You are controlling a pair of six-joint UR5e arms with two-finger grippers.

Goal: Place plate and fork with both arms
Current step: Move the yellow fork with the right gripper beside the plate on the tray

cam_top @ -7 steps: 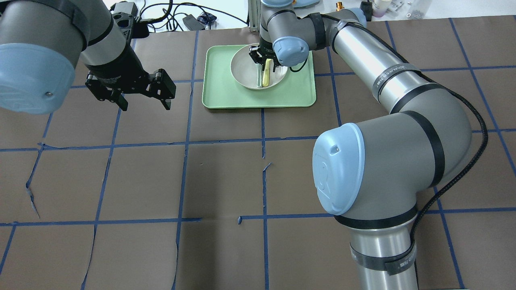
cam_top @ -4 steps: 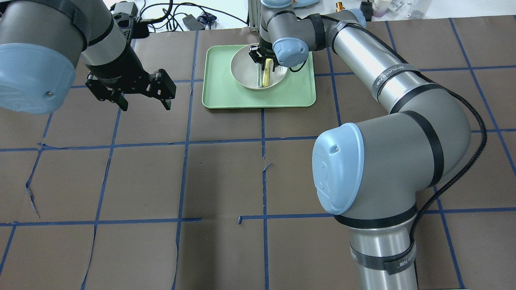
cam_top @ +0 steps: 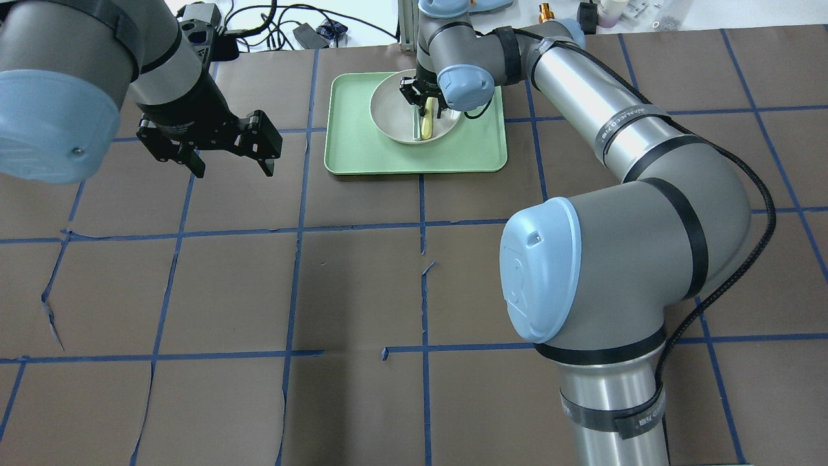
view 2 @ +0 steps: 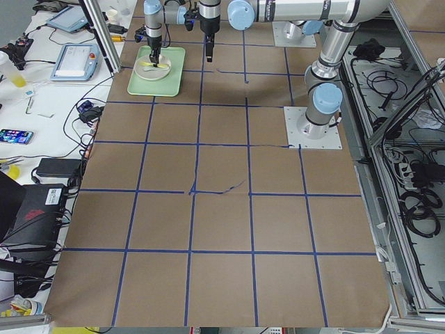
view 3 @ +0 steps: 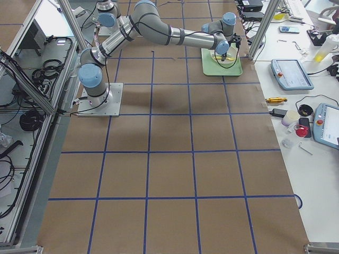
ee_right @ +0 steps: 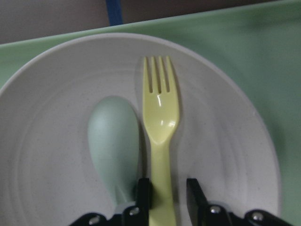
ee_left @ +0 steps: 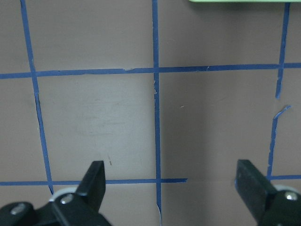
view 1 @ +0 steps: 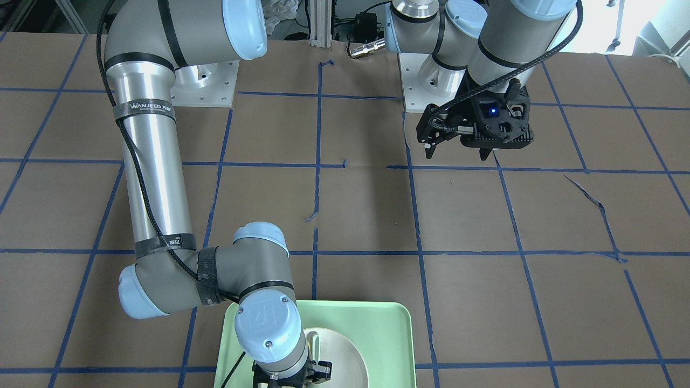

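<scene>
The off-white plate (cam_top: 391, 116) sits on the light-green tray (cam_top: 362, 152) at the far middle of the table. The pale-yellow fork (ee_right: 161, 122) lies flat in the plate (ee_right: 56, 117), beside a grey-green spoon (ee_right: 113, 141). My right gripper (ee_right: 168, 195) is low over the plate. Its jaws stand narrowly open on either side of the fork's handle, with a thin dark gap on one side. In the overhead view it (cam_top: 424, 97) covers the fork's (cam_top: 426, 124) far end. My left gripper (cam_top: 234, 173) is wide open and empty above bare table, left of the tray.
The table is brown paper with blue tape lines and a few tears (cam_top: 50, 317). The tray's near corner (ee_left: 235, 1) shows at the top of the left wrist view. Cables and small items (cam_top: 310, 32) lie beyond the far edge. My right arm's elbow (cam_top: 621, 259) looms over the right half.
My right wrist and gripper have sunk a little lower over the fork's handle. The fork, spoon and plate lie as before. The left arm has not moved.
</scene>
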